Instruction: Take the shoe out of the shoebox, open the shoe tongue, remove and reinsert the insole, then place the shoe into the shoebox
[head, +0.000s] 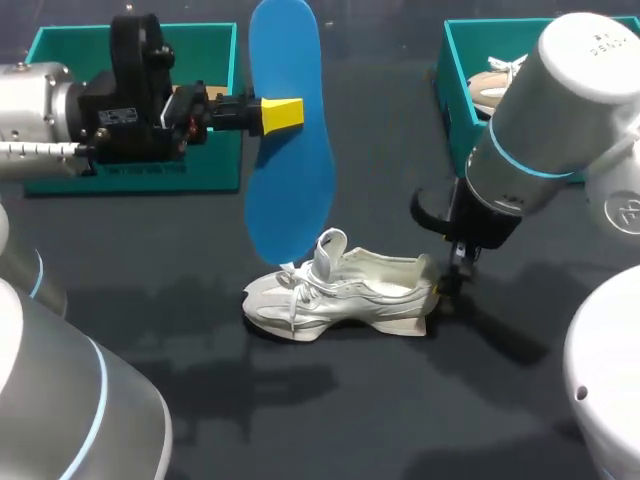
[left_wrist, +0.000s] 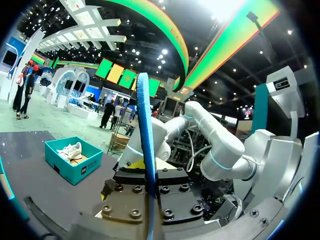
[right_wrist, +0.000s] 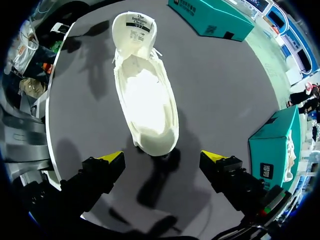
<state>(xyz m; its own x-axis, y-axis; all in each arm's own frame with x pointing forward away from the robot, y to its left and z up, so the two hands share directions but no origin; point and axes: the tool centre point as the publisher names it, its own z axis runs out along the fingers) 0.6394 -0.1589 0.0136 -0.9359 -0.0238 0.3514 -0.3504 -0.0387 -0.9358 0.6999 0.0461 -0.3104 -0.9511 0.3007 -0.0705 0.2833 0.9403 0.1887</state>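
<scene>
From the head camera, the left arm comes in from the left, and its left pincer (head: 283, 113) is clamped on the blue insole (head: 290, 150). The insole is held clear of the dark tabletop (head: 150, 300), with one end up and the other down, its lower end hanging just above the toe of the shoe. The white shoe (head: 340, 290) stands on its sole in the middle of the tabletop, toe to the left, heel to the right and tongue pulled up. The right pincer (head: 447, 285) sits low, just at the heel. A teal left shoebox (head: 215, 60) stands at the far left behind the left arm. A teal right shoebox (head: 458, 70) at the far right holds a second shoe (head: 495, 85).

In the left wrist camera, the insole (left_wrist: 145, 130) shows edge-on, rising straight up from between the fingers of the left pincer (left_wrist: 148, 175), which press it from both sides. Well beyond it stands the right shoebox (left_wrist: 75, 167) with the second shoe (left_wrist: 70, 150) inside.

In the right wrist camera, the right pincer (right_wrist: 164, 160) is spread wide, its yellow tips touching nothing. The shoe (right_wrist: 147, 100) lies just ahead, heel nearest and opening bare. The left shoebox (right_wrist: 210, 17) stands well beyond the toe, and the right shoebox (right_wrist: 280, 145) stands off beside one finger.
</scene>
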